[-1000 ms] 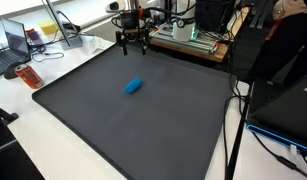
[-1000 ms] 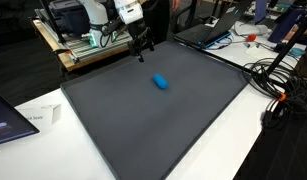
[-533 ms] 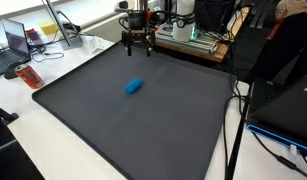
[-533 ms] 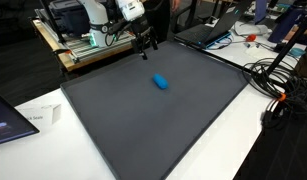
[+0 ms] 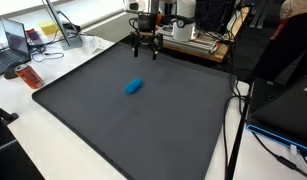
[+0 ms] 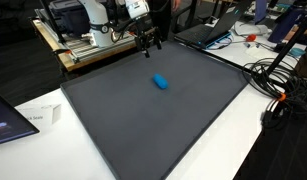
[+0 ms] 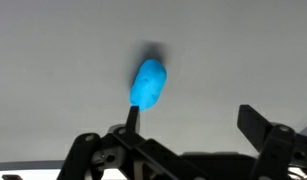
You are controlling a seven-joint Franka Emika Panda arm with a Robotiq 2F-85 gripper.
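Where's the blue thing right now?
In both exterior views the blue thing lies near the middle of the dark mat, apart from the gripper at its far edge.

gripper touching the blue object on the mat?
Apart. In an exterior view the open gripper hangs at the far edge of the mat; bare mat lies between it and the blue object.

text: none legible; labels: none legible; laptop screen (image 5: 17, 40): too small to read

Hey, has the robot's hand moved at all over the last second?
Yes. In an exterior view the hand has shifted rightward along the far edge of the dark mat, while the blue object lies where it was.
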